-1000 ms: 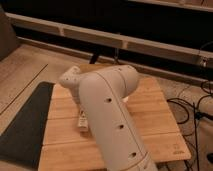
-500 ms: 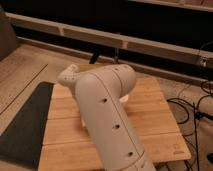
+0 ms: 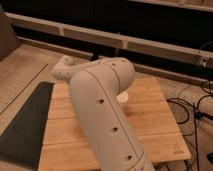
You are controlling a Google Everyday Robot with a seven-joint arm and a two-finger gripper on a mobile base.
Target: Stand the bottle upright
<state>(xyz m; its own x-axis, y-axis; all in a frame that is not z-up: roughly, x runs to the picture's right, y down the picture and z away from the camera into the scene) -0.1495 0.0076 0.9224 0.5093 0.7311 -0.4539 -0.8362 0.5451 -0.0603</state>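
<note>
My white arm rises from the bottom of the camera view, bends over the middle of the wooden table, and ends in a rounded wrist joint at the upper left. The gripper is hidden behind or below this arm, over the left middle of the table. The bottle is hidden too, as the arm covers that part of the table. A small white rounded object, possibly the short jar, peeks out at the arm's right edge.
A dark mat lies along the table's left side. Black cables trail on the floor to the right. A long pale rail and dark shelving run along the back.
One second ago a small pale bottle showed lying on the table just left of the arm. The arm has since shifted over it, and it no longer shows.
</note>
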